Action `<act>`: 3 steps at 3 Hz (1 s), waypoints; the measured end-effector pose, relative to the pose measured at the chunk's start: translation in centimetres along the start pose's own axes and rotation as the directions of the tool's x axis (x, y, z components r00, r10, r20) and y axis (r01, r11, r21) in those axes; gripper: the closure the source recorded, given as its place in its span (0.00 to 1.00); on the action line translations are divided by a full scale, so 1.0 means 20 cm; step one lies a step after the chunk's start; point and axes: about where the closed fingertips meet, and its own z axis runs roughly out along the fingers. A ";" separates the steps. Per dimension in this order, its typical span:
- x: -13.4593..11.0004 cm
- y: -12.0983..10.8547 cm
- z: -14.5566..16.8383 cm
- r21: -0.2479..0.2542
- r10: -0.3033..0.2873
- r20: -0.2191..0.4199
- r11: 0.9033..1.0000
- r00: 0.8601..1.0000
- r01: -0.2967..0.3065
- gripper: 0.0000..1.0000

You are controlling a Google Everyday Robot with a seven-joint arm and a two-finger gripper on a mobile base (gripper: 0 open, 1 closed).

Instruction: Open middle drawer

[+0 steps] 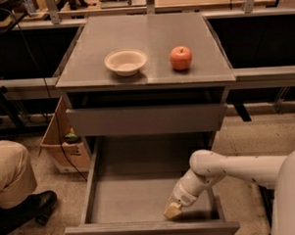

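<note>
1. The gripper (172,210) is sitting inside the middle drawer (142,232), by its right front corner. I cannot tell if it is spread or pressed together.
2. The drawer's front is running side to side, just past the gripper, toward the camera.
3. I am counting one open drawer, one shut drawer (146,119) above, one bowl (126,61) and one apple (181,57).

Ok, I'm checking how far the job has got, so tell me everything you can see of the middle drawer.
The middle drawer is a plain grey metal tray, wide and shallow, with low side walls and a flat handle-less front. It stands pulled far out, level, beneath another grey drawer front. The gripper is down inside near its front right corner; whether they touch is unclear.
</note>
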 end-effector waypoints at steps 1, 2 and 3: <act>-0.01 0.02 -0.02 0.000 -0.007 -0.006 1.000 1.000 0.007 1.00; -0.02 -0.01 -0.13 0.088 -0.027 0.000 0.996 1.000 0.027 1.00; 0.00 -0.03 -0.42 0.287 -0.043 -0.053 0.956 0.998 0.056 1.00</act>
